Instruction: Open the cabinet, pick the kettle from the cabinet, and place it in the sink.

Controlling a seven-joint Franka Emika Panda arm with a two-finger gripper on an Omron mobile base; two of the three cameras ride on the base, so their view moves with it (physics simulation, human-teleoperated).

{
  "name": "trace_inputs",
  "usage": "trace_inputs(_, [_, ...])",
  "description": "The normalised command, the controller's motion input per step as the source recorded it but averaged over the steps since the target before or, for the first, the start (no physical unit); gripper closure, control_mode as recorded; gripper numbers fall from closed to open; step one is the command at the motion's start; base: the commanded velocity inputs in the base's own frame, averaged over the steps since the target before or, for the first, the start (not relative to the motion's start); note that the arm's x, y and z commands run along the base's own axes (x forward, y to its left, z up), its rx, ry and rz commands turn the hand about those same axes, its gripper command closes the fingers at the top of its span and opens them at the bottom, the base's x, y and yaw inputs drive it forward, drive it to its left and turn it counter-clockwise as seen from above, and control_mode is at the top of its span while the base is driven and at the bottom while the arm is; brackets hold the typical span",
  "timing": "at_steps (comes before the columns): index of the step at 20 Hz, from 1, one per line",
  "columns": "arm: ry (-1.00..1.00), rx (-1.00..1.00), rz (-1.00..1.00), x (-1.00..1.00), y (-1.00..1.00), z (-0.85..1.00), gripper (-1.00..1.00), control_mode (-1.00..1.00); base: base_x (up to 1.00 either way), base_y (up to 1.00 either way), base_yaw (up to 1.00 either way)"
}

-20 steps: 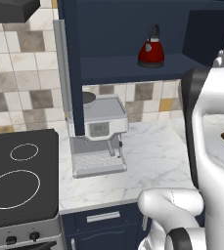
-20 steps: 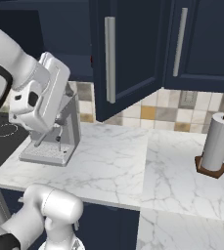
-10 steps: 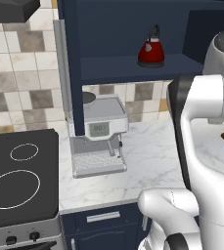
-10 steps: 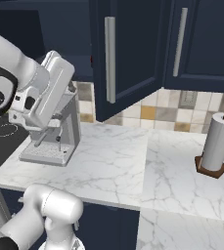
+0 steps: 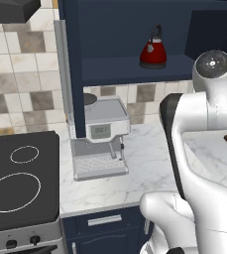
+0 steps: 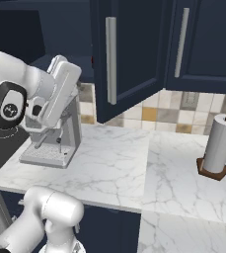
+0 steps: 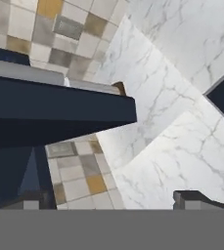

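Resting on shelf: kettle (image 5: 153, 51) (red, upright)
Cabinet (image 5: 110, 44): door swung open
Gripper (image 7: 113, 202): fingertips apart, grasping nothing

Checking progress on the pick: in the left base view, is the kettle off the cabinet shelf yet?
No, the kettle sits upright on the navy shelf inside the open cabinet, above the coffee machine.

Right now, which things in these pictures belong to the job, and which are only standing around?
For the job:
- cabinet, door open
- red kettle on its shelf

Only standing around:
- coffee machine on the counter
- cooktop
- paper towel roll
- closed cabinet door
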Motion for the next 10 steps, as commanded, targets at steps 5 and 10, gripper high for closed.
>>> trace_inputs(5, [-0.11,-0.06,-0.15,0.26,-0.16,-0.02,-1.00,-1.00,0.00,0.00,0.00])
trace_inputs(10, [-0.04,-0.09,-0.12,0.24,-0.17,0.00,-1.00,-1.00,0.00,0.00,0.00])
